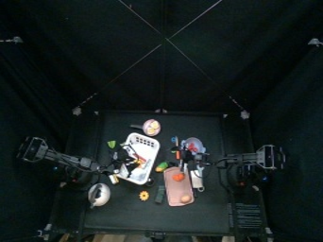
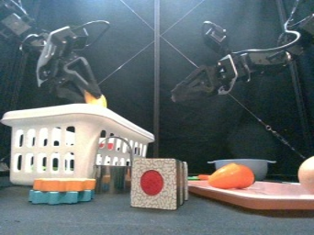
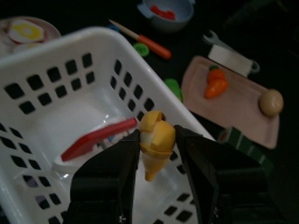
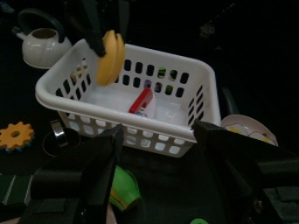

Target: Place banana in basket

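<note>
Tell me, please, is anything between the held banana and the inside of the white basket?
Nothing visible blocks it. The left gripper holds the banana above the open basket; only a red item lies inside.

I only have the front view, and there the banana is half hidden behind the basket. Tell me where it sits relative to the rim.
Observer: In the left wrist view, the left gripper is shut on the yellow banana. It hangs above the white perforated plastic basket, close to the rim at one end.
Operator: Report what lies inside the basket.
Observer: One long red item lies on the basket floor. I cannot tell what it is.
Operator: Now give me the right gripper.
Observer: In the right wrist view, the right gripper is open and empty. It faces the basket's long side and is apart from it.
</note>
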Tool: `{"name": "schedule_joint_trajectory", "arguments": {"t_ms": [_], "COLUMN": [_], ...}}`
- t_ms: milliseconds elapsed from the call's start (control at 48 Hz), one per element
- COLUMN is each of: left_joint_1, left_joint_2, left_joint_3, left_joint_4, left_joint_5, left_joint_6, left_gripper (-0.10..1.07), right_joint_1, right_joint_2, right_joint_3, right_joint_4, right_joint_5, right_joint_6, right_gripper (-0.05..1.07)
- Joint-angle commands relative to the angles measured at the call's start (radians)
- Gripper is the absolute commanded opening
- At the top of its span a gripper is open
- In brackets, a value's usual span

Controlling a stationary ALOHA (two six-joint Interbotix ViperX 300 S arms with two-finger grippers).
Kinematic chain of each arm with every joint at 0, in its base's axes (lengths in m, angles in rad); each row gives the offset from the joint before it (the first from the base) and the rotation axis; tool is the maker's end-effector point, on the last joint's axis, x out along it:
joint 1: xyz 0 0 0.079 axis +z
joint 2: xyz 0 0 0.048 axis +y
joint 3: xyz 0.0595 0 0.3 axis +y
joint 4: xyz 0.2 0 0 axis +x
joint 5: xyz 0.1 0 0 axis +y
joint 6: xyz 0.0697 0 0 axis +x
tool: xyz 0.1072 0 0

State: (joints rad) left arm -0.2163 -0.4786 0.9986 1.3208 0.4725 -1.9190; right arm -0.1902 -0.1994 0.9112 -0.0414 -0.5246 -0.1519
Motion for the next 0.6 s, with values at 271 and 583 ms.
{"name": "schedule_joint_trajectory", "arguments": {"t_ms": [271,583], "left_joint_1": [0.009,0.046], "left_joint_2": [-0.005,-0.005], "left_joint_3": [0.041,0.037], "left_joint_4": [-0.012,-0.015], "left_joint_5": [-0.098,-0.098], "left_joint_6": [0.0,0.0], "left_gripper": [0.83,1.02], "right_joint_1": [-0.005,-0.005], "right_joint_2": [0.002,0.018], "right_joint_3": [-0.025,-0.032], "right_joint_4": [-0.002,-0.005], "right_joint_5": [-0.005,-0.003], "right_joint_6": [0.0,0.0], "right_gripper": [0.95,0.95]}}
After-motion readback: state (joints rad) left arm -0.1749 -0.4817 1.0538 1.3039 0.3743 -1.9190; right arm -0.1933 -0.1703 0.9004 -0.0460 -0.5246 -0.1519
